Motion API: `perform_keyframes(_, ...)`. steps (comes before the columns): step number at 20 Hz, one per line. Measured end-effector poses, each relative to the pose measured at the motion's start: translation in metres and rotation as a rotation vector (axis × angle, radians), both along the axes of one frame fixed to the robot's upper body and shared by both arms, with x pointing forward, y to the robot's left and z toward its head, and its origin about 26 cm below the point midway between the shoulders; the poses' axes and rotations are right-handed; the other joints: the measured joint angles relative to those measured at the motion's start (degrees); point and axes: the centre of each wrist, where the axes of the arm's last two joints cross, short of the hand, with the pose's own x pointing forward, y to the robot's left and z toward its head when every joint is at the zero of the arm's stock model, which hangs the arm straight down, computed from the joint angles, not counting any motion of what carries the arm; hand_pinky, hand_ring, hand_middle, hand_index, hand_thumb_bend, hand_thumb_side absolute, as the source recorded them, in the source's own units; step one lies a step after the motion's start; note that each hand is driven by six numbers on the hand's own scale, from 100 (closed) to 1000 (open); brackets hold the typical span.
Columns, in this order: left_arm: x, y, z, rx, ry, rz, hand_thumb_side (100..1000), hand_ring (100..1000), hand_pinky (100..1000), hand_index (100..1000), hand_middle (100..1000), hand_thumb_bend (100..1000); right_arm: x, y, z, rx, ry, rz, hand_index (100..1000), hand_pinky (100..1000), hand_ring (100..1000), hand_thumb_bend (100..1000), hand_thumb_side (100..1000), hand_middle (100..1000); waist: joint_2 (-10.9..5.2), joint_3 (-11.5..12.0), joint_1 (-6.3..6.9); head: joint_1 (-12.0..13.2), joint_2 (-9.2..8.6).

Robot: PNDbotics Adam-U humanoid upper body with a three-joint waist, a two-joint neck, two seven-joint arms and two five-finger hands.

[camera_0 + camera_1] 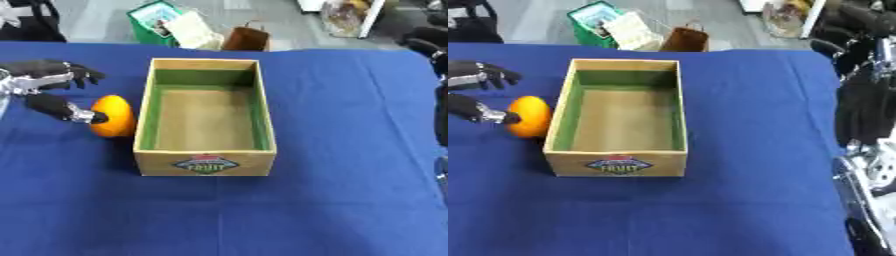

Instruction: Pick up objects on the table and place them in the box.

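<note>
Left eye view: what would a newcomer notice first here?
The wooden box stands open in the middle of the blue table, nothing inside. An orange fruit lies against its left wall, with the left hand at it, thumb touching.

Left hand [54,90] spread open, thumb forward; right arm [866,107] hanging idle

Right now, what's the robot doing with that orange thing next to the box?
The robot's left hand is reaching around the orange fruit, its thumb touching the fruit's side. The fruit sits on the blue table right beside the wooden box, which has nothing in it. The right arm waits at the table's right edge; its hand can't be made out.
</note>
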Motion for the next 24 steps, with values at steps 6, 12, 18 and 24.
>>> perform_keyframes(6, 0.004, 0.0, -0.007, 0.038, 0.032, 0.043, 803, 824, 746, 1000, 893, 690, 0.0, 0.0, 0.0, -0.001, 0.002, 0.001, 806, 770, 747, 100, 1000, 722, 0.0, -0.07, -0.01, 0.16, 0.0)
perform_keyframes(12, 0.007, -0.001, -0.017, 0.087, 0.037, 0.121, 803, 820, 727, 997, 865, 671, 0.0, 0.0, 0.0, -0.001, 0.002, 0.003, 804, 770, 747, 100, 1000, 720, 0.04, -0.35, -0.2, 0.33, -0.01)
perform_keyframes(18, 0.012, -0.005, -0.027, 0.097, -0.003, 0.153, 807, 787, 678, 958, 785, 651, 0.0, 0.001, -0.001, 0.007, 0.003, 0.006, 804, 771, 748, 100, 1000, 720, 0.05, -0.42, -0.19, 0.32, 0.02)
perform_keyframes(24, 0.014, -0.003, -0.034, 0.05, -0.052, 0.155, 526, 715, 605, 854, 707, 395, 0.0, 0.002, -0.001, 0.009, 0.004, 0.007, 805, 772, 748, 100, 1000, 720, 0.05, -0.5, -0.19, 0.29, 0.04)
